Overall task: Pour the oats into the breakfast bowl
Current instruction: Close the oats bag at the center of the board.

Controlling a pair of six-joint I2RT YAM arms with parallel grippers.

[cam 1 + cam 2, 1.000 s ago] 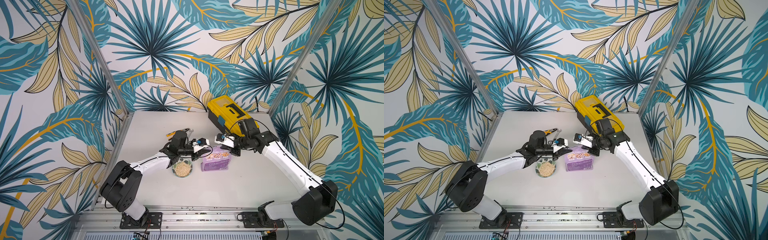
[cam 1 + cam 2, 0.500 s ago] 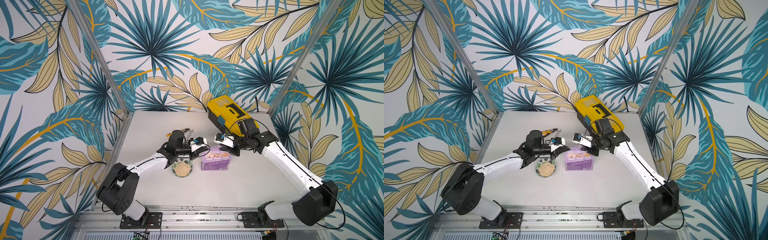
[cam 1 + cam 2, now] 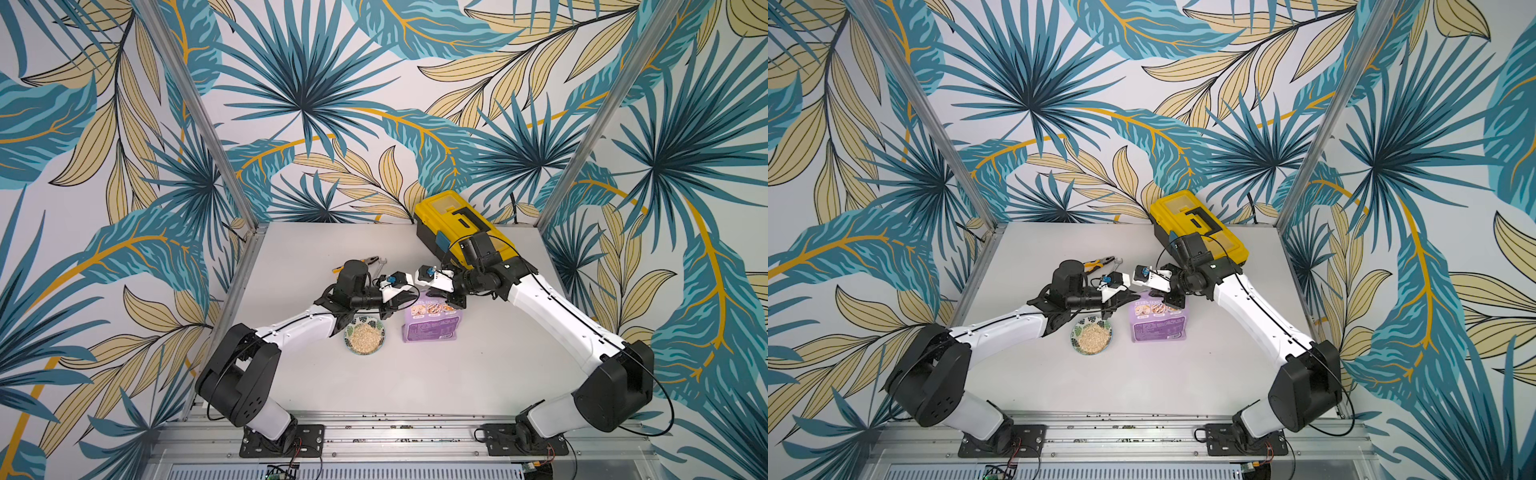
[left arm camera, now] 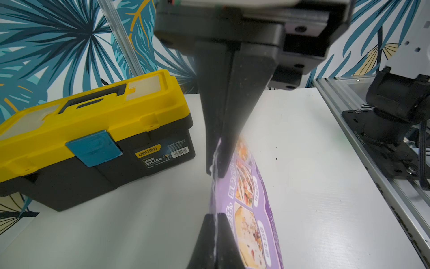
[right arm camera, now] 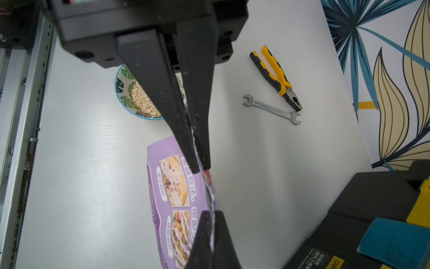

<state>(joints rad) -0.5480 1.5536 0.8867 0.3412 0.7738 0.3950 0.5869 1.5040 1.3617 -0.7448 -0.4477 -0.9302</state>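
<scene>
The lilac pouch [image 3: 432, 324] stands upright on the table in both top views, its photo front facing the camera. My left gripper [image 4: 216, 215] is shut on the pouch's top seam near one corner. My right gripper [image 5: 213, 213] is shut on the same seam near its middle. The two face each other above the pouch [image 3: 1158, 324], left gripper [image 3: 405, 297] opposite right gripper [image 3: 451, 297]. Just left of the pouch sits the leaf-patterned breakfast bowl [image 3: 350, 332] with a heap of oats [image 3: 365, 336] in it. In the right wrist view the bowl [image 5: 123, 93] and oats [image 5: 142, 100] are partly hidden.
A yellow and black toolbox [image 3: 457, 220] stands at the back right, close behind my right wrist. Yellow-handled pliers [image 5: 277, 74] and a steel wrench [image 5: 271, 109] lie behind the bowl at the back left. The table's aluminium frame rail [image 4: 363, 139] runs along the front edge.
My left wrist has crept slightly toward the back of the table. Both grippers stay at the pouch's top edge. The pouch and the bowl have not moved.
</scene>
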